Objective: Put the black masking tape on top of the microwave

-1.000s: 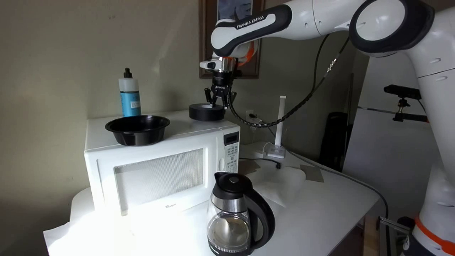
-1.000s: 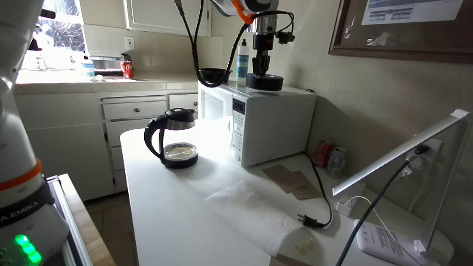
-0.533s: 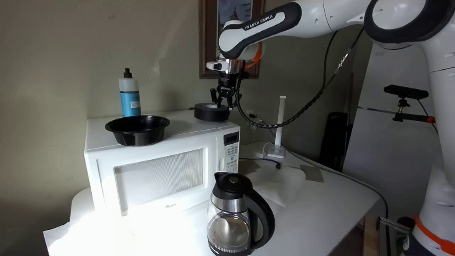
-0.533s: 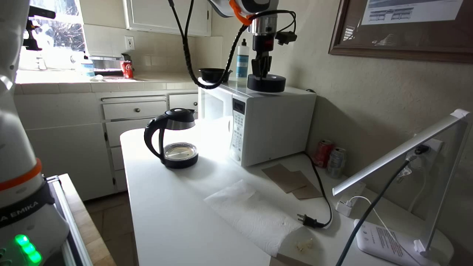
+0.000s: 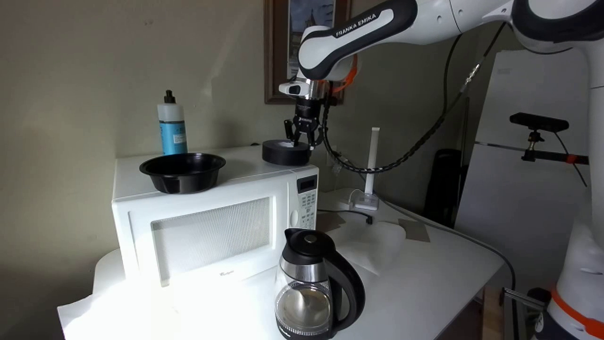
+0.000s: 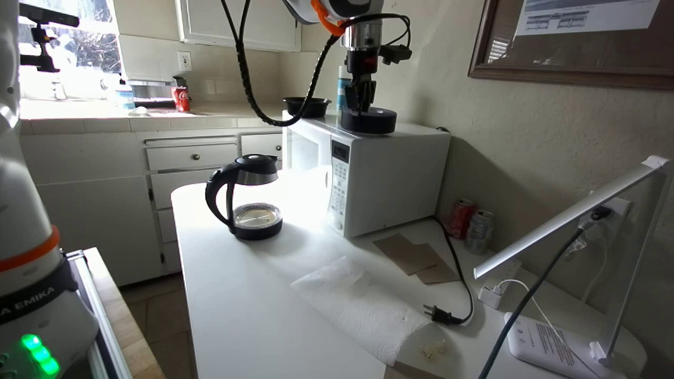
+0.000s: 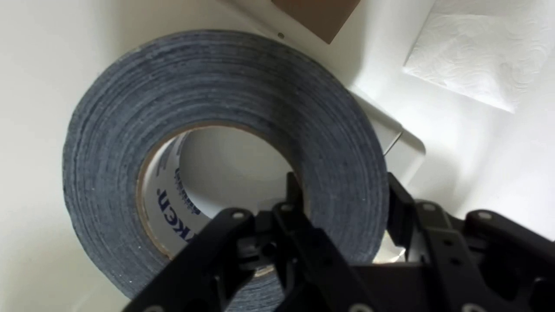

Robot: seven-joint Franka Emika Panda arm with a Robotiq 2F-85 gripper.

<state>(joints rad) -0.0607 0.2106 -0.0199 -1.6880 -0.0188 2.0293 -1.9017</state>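
1. In an exterior view, the gripper (image 5: pixel 304 143) points down, its jaws parted only by the thickness of the ring's wall, and it has hold of the black masking tape (image 5: pixel 284 155). The tape is level, over the panel end of the white microwave's (image 5: pixel 212 231) top; I can't tell whether it touches. Reading the clock from the tape, a black bowl (image 5: pixel 182 175) sits a little short of nine, a blue-labelled bottle (image 5: pixel 173 130) a little past nine, and a glass kettle (image 5: pixel 306 283) near six, on the white table (image 5: pixel 415 278).

2. In an exterior view, the same grip shows over the microwave. From the tape, the bowl is just past nine, the kettle at eight, a paper towel (image 6: pixel 363 310) at six, and a red can (image 6: pixel 461 217) and a silver can (image 6: pixel 479 232) between four and five.

3. In the wrist view, the gripper comes in from five o'clock. Its inner finger (image 7: pixel 294 193) is in the tape's hole; its outer finger (image 7: pixel 399 212) presses the outside, between three and four. A brown sheet (image 7: pixel 320 17) shows at one, the towel at two.
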